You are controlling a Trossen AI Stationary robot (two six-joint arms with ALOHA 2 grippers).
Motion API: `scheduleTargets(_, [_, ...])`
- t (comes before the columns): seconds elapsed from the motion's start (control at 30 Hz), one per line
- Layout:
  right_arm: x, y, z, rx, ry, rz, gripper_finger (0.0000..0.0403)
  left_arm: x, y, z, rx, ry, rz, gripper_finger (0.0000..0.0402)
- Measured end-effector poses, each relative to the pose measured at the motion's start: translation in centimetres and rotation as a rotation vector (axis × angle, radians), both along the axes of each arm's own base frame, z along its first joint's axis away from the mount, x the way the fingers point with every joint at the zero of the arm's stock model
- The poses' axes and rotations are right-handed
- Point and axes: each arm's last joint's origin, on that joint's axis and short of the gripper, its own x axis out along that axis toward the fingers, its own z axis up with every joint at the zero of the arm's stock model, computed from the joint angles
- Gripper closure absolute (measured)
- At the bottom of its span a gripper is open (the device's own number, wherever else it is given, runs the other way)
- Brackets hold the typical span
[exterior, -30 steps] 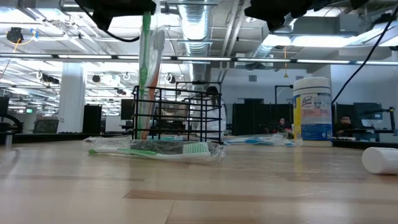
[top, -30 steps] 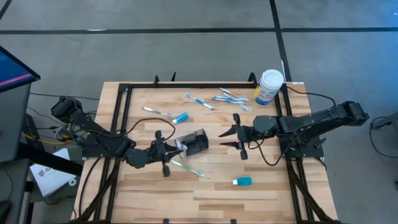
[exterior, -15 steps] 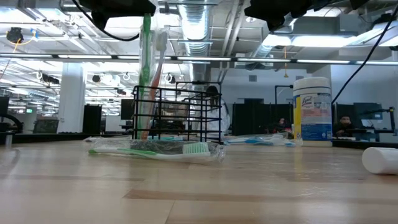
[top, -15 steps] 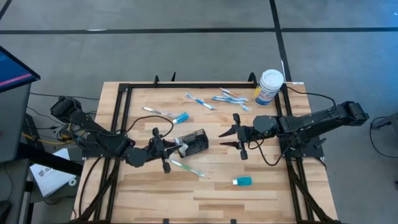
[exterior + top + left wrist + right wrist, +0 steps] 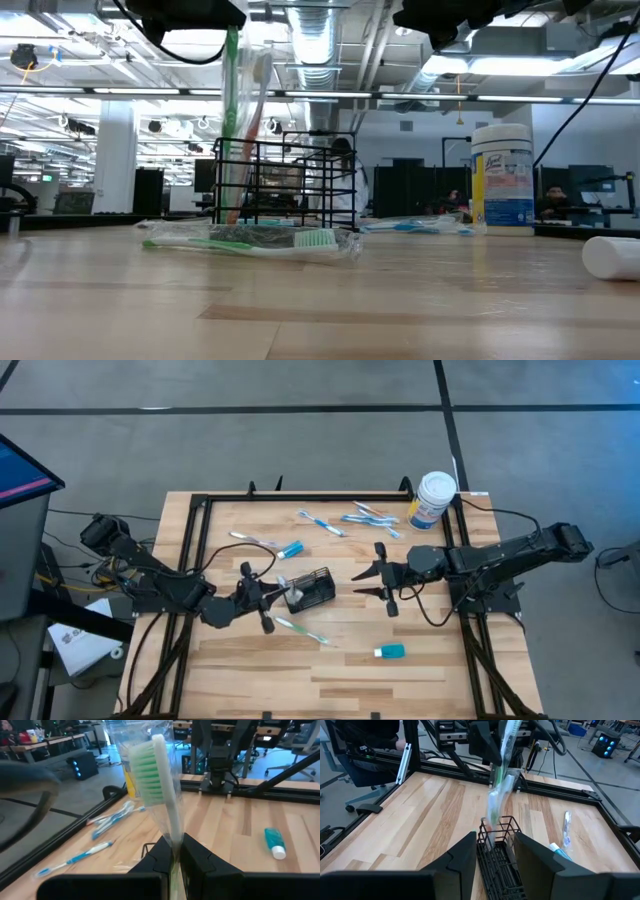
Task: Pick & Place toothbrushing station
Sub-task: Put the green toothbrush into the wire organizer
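left gripper (image 5: 262,598) is clamped tight on a green toothbrush in clear wrap (image 5: 156,795), holding it upright over the near end of the black wire-mesh holder (image 5: 312,588) (brush head pointing up). that holder sits mid-table, another wrapped green toothbrush (image 5: 300,628) lying just beside it. right gripper (image 5: 372,581) hangs near its other side, fingers apart, holding nothing.

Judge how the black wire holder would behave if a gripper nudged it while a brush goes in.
The wire-mesh holder looks light, thin open wire, so it would probably slide on the smooth table. Sitting low and wide, it likely wouldn't tip.
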Motion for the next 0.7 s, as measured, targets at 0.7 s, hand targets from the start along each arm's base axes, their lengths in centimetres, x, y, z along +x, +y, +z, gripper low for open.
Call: scheduleTargets(0.7, [0.0, 0.0, 0.0, 0.0, 0.002, 0.0, 0.028, -0.9, 0.6, -3.3, -0.07, 0.005, 0.04, 0.0393])
